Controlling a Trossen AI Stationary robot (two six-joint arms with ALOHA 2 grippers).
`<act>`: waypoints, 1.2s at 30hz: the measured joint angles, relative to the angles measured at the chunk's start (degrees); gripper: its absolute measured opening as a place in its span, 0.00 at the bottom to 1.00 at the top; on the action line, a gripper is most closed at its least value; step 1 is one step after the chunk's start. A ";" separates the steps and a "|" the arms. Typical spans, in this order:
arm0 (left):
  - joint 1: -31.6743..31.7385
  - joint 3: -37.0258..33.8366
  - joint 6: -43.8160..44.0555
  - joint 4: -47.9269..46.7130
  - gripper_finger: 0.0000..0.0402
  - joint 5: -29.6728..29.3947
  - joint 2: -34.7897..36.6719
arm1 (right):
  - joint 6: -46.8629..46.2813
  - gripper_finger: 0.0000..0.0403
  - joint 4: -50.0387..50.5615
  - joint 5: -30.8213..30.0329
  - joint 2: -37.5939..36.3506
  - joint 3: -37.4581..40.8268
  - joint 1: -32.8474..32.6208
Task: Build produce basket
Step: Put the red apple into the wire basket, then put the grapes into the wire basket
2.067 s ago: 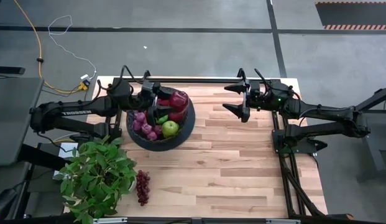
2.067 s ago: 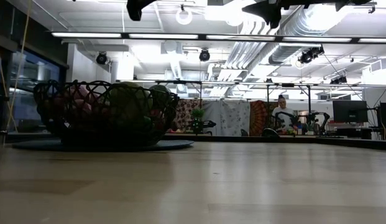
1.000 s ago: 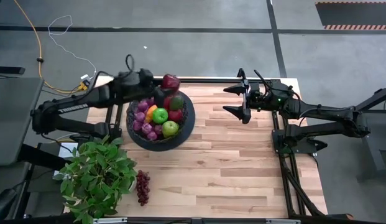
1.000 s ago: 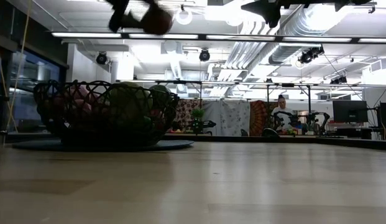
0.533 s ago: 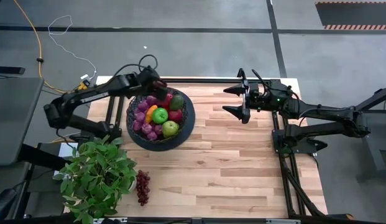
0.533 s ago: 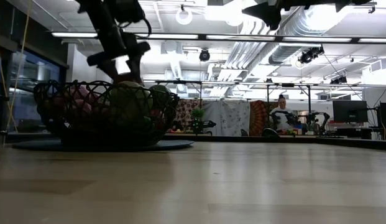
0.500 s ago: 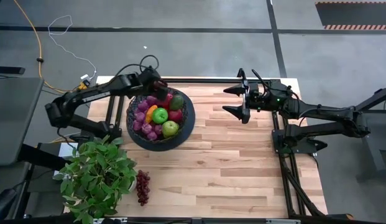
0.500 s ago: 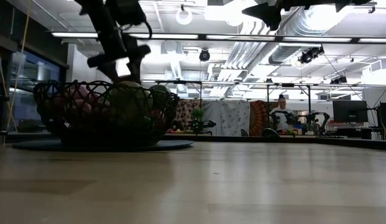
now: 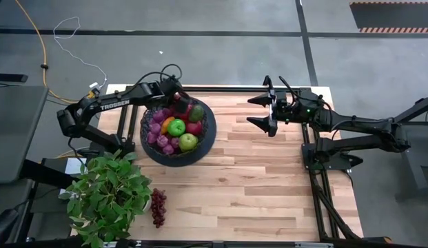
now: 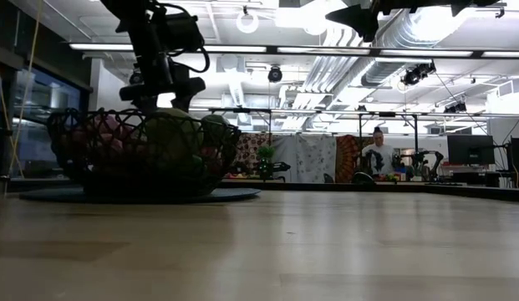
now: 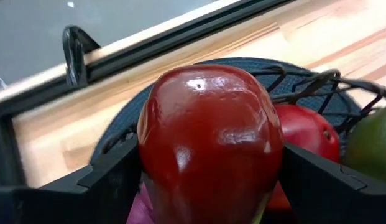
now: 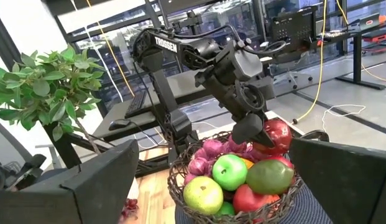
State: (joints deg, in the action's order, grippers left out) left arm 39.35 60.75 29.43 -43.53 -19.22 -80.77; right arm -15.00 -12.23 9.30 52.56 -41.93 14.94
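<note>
The left gripper [image 9: 179, 103] is down at the back rim of the basket [image 9: 208, 138], pinching a dark red pomegranate [image 11: 208, 146] between its two fingers; the wrist view shows the fruit filling the gap, with the wire rim and more fruit just beyond it. The basket sits toward the table's back left corner and it's already pretty full: green apples [image 9: 176, 127], purple onions [image 9: 157, 131], an avocado [image 9: 197, 112], another red fruit.

So the step looks like dropping this pomegranate onto the pile; my take is the trick is height and spot. Let go low, with the fruit nearly resting on its neighbours, so it doesn't bounce; aim for a dip between fruits rather than a crown, since round plastic on round plastic will roll; keep it inside the rim, because here at the back edge a roll-off could go off the table.

One dark grape bunch [image 9: 158, 207] lies on the table near the front left corner, just beside the potted plant [image 9: 107, 196]; that's probably next.

The right gripper [image 9: 263, 114] waits over the back right part of the table, fingers spread wide, holding nothing.
</note>
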 joint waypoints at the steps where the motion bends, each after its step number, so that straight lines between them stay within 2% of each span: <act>1: -0.04 0.00 -1.15 -0.02 0.81 -0.43 0.00 | 0.00 0.99 -0.01 0.00 0.00 0.00 0.02; 10: 0.00 0.00 -1.07 0.05 0.82 -1.16 0.00 | -0.02 0.99 0.00 0.00 0.00 0.00 0.02; 18: 0.02 0.00 0.31 0.09 0.98 -2.16 0.07 | -0.15 0.99 0.00 0.02 0.00 0.00 0.00; 22: 0.02 0.68 0.38 -0.04 0.98 -1.25 0.78 | -0.15 0.99 0.00 0.02 0.00 0.00 0.00; 36: -1.15 13.87 -1.56 0.79 0.99 0.38 9.93 | -0.05 0.99 0.00 0.04 0.00 0.00 0.02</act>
State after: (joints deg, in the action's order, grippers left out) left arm 38.20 74.63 27.87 -42.74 -18.84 -70.84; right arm -15.06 -12.23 9.34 52.56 -41.93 14.96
